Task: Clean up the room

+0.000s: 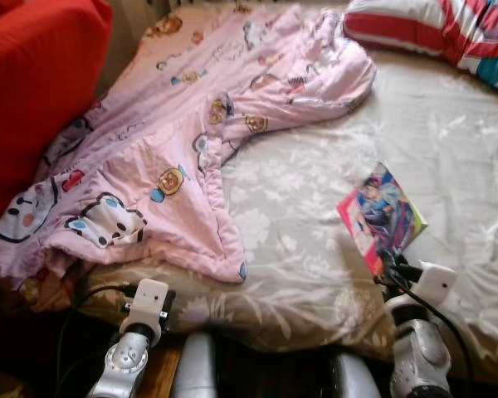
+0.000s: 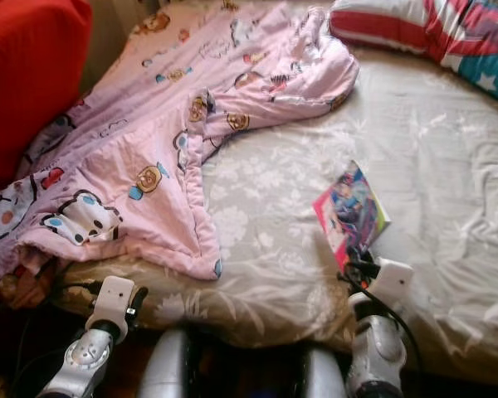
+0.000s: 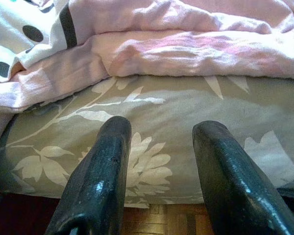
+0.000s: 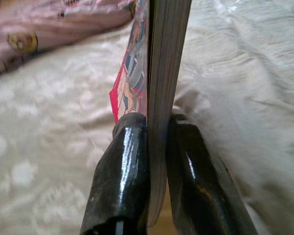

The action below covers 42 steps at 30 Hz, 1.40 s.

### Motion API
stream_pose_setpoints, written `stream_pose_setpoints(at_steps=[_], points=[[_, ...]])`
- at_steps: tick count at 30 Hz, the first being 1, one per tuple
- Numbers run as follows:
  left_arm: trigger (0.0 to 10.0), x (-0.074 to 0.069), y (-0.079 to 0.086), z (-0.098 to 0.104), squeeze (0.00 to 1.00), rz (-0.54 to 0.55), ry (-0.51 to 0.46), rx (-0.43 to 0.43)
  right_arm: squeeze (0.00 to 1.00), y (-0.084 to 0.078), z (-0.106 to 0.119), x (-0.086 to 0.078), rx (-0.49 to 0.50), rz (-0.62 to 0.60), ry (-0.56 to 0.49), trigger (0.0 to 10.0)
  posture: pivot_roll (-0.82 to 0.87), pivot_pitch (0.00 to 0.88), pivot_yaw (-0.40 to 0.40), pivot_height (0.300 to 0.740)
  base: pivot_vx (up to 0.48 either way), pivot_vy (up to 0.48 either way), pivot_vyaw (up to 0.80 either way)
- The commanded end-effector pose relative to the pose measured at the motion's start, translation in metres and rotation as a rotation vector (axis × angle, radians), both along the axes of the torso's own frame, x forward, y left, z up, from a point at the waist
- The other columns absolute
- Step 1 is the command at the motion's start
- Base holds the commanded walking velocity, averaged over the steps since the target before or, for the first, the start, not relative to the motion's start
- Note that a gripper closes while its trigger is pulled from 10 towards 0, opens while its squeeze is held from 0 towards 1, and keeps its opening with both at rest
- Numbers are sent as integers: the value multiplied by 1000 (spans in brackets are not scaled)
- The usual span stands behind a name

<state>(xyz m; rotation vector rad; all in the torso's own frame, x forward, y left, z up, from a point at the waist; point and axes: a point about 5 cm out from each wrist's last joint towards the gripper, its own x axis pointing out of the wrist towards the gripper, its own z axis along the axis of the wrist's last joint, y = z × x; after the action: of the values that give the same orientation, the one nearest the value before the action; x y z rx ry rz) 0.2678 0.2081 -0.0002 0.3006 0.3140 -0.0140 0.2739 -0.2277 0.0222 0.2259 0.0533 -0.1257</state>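
Comic book (image 1: 380,214) pinched at its near edge by right gripper (image 4: 157,142), jaws clamped on the pages, above the bed (image 1: 315,274).
Left gripper (image 3: 159,161) idles at bed's front edge, jaws apart, empty. Cleanup looks barely started: pink quilt (image 1: 166,141) rumpled across bed, book not put away.

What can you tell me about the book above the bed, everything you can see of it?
The book is thin, with a glossy cover of bright cartoon art edged in pink and red and a pale block of pages. It is held above the grey floral sheet near the bed's front edge, apart from the pink quilt. The right end effector is shut on its near corner, one finger on each cover. The title is unreadable.
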Motion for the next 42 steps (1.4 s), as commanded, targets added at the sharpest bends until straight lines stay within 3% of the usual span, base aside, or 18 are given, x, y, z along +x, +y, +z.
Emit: stream_pose_setpoints(at_steps=[1,7,15,21,28,33,42], points=[[10000,-6,6,-6,0,53,27,-30,0,3,-6,-6,-33,18,23,10000,142,58,10,606,0,0,0],[10000,-8,5,-11,0,95,41,-81,0,-3,-17,-17,-48,-38,86,10000,128,46,0,636,0,0,0],[10000,-4,5,-9,0,118,32,-89,0,0,-14,-11,-142,10,109,10000,127,45,-9,681,0,0,0],[10000,-3,5,-10,0,113,43,-95,0,0,-18,-12,-128,0,138,10000,122,42,-8,711,0,0,0],[10000,-9,7,-20,0,143,138,-109,0,6,-41,-22,-89,29,321,10000,118,10,-16,740,0,0,0],[10000,-23,12,-35,0,196,253,-121,0,6,-64,-43,-31,15,493,10000,119,0,-15,740,0,0,0],[10000,-46,11,-54,0,217,407,-142,0,16,-76,-52,-18,27,607,10000,115,0,-16,740,0,0,0]])
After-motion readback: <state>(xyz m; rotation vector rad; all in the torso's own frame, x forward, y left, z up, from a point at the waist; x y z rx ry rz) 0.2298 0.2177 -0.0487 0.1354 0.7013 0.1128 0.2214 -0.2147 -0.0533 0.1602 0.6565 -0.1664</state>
